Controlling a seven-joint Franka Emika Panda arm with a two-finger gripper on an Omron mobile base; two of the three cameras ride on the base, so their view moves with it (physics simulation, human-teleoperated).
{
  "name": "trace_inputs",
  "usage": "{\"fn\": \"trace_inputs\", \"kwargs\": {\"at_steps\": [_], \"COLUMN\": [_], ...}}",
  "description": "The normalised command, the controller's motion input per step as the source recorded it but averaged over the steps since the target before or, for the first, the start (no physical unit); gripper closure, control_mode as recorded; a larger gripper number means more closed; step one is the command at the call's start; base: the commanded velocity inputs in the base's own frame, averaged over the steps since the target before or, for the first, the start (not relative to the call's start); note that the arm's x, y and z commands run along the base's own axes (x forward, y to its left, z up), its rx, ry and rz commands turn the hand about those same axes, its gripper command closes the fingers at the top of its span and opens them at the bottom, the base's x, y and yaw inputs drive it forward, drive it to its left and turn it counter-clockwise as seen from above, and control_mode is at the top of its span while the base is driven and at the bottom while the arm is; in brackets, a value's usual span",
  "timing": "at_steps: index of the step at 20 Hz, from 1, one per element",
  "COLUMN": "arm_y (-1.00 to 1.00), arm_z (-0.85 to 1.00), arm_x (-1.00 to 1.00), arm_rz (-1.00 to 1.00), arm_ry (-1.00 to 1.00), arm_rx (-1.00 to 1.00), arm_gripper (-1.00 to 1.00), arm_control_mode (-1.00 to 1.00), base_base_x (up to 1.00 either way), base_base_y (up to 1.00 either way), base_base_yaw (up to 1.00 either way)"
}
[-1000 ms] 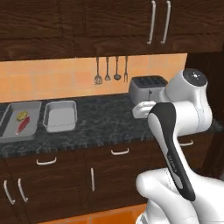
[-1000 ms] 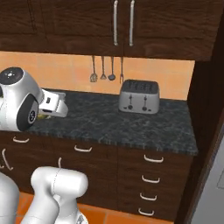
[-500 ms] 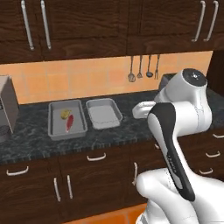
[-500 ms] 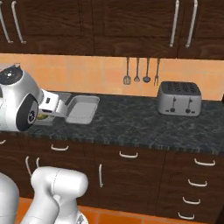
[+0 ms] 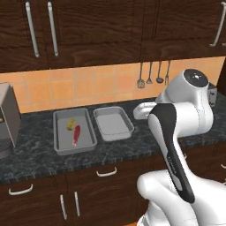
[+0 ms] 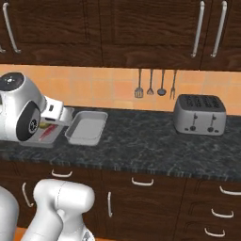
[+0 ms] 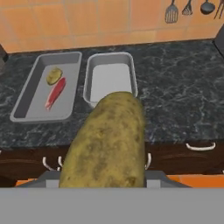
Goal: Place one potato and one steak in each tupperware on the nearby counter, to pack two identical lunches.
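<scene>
No writing is legible. Your end effector (image 7: pixel 103 186) grips a potato (image 7: pixel 107 142). The empty tupperware (image 7: pixel 109 76) lies at 12 o'clock beyond it.

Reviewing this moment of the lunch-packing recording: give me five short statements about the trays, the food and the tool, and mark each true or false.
1. The left tupperware holds one potato and one steak. True.
2. The right tupperware already holds a steak. False: nothing lies in it.
3. The tool carries a potato, which looms large in the hand view. True.
4. The toaster stands between the two trays. False: in the right base view it stands well to the right of both, on the counter.
5. The utensils hanging on the wall are above the toaster. False: they hang to its left, between it and the trays.
</scene>
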Motion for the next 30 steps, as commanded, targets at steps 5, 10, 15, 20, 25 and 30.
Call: {"fn": "trace_inputs", "kwargs": {"at_steps": [5, 10, 15, 20, 25, 30], "arm_y": [0.03, 0.04, 0.03, 0.00, 0.03, 0.31], "arm_z": [-0.11, -0.78, -0.84, -0.42, -0.47, -0.60], "arm_x": [0.19, 0.34, 0.97, 0.93, 0.87, 0.81], "arm_rz": [0.03, 0.17, 0.20, 0.08, 0.08, 0.07], "arm_ry": [0.03, 0.13, 0.19, 0.01, 0.00, 0.00], "arm_rx": [-0.04, -0.06, -0.07, -0.02, -0.01, -0.12], "arm_gripper": [1.00, 1.00, 1.00, 1.00, 1.00, 1.00], "arm_control_mode": [-1.00, -1.00, -1.00, -1.00, -1.00, -1.00], "base_base_x": [0.41, 0.00, 0.00, 0.00, 0.00, 0.00], "base_base_y": [0.06, 0.00, 0.00, 0.00, 0.00, 0.00], "base_base_yaw": [0.00, 0.00, 0.00, 0.00, 0.00, 0.00]}}
